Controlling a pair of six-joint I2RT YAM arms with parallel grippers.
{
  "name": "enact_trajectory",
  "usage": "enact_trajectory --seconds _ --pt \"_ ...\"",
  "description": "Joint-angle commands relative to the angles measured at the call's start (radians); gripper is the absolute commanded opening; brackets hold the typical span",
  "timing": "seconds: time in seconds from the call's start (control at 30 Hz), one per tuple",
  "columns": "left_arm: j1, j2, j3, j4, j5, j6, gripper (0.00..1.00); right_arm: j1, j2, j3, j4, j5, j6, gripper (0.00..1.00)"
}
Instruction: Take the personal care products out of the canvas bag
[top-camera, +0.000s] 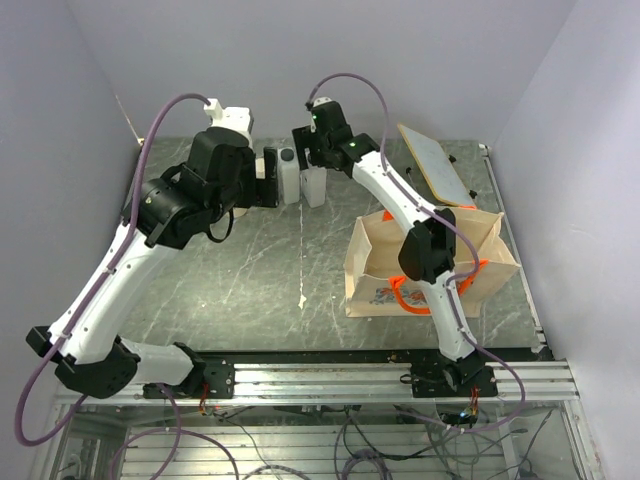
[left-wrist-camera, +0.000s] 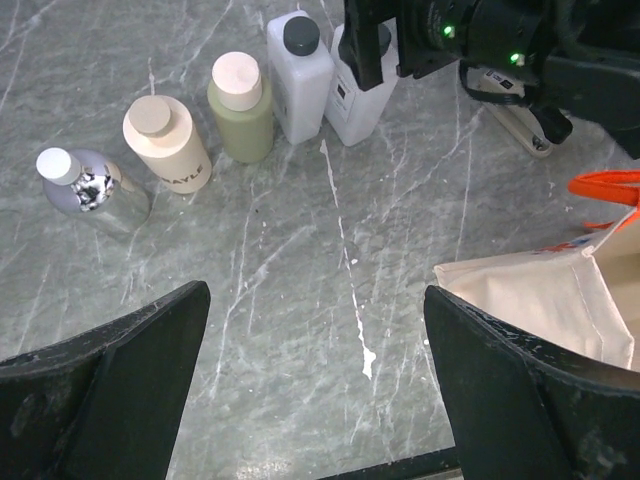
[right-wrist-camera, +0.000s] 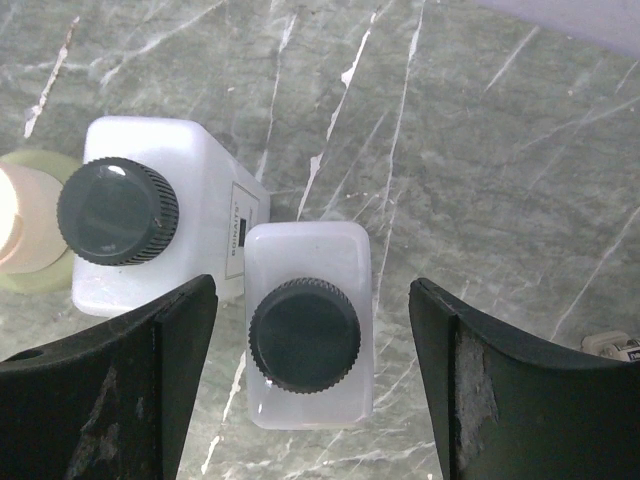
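Observation:
Five bottles stand in a row on the marble table: a silver bottle (left-wrist-camera: 90, 190), a cream round labelled bottle (left-wrist-camera: 165, 145), an olive-green cylinder (left-wrist-camera: 240, 110) and two white rectangular bottles with black caps (left-wrist-camera: 300, 75) (right-wrist-camera: 308, 335). My right gripper (right-wrist-camera: 312, 380) is open, its jaws on either side of the smaller white bottle without touching it; it hangs above the bottles (top-camera: 312, 150). My left gripper (left-wrist-camera: 318, 380) is open and empty, raised over bare table left of the canvas bag (left-wrist-camera: 560, 300). The bag (top-camera: 430, 265) stands at the right with its orange handles (top-camera: 410, 295); its inside is hidden.
A flat tan board (top-camera: 433, 160) lies at the back right behind the bag. A metal rail (top-camera: 350, 375) runs along the near edge. Walls close in the left, back and right sides. The right arm reaches over the bag.

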Motion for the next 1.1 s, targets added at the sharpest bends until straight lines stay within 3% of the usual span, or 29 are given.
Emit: enact_trajectory --seconds 0.0,0.27,0.37,0.53,0.77,1.07 --pt "-0.006 -0.071 -0.041 0.066 0.044 -0.038 0.99 -0.001 -0.159 -0.054 -0.041 0.038 0.022 0.8" --pt "-0.005 -0.171 -0.071 0.004 0.111 -0.137 0.99 -0.001 -0.513 -0.341 -0.122 0.038 0.13 0.87" --pt "-0.005 -0.232 -0.095 -0.008 0.086 -0.153 0.99 -0.001 -0.694 -0.444 -0.169 0.05 0.177 0.99" --pt "-0.006 -0.308 -0.086 -0.018 0.037 -0.157 0.99 0.001 -0.973 -0.569 -0.274 0.089 0.229 1.0" --pt "-0.006 -0.338 -0.028 -0.026 0.028 -0.159 0.99 0.001 -1.233 -0.523 -0.491 0.097 0.292 1.0" --pt "-0.006 -0.35 0.052 -0.088 -0.003 -0.164 0.99 0.0 -1.319 -0.415 -0.63 0.139 0.372 1.0"
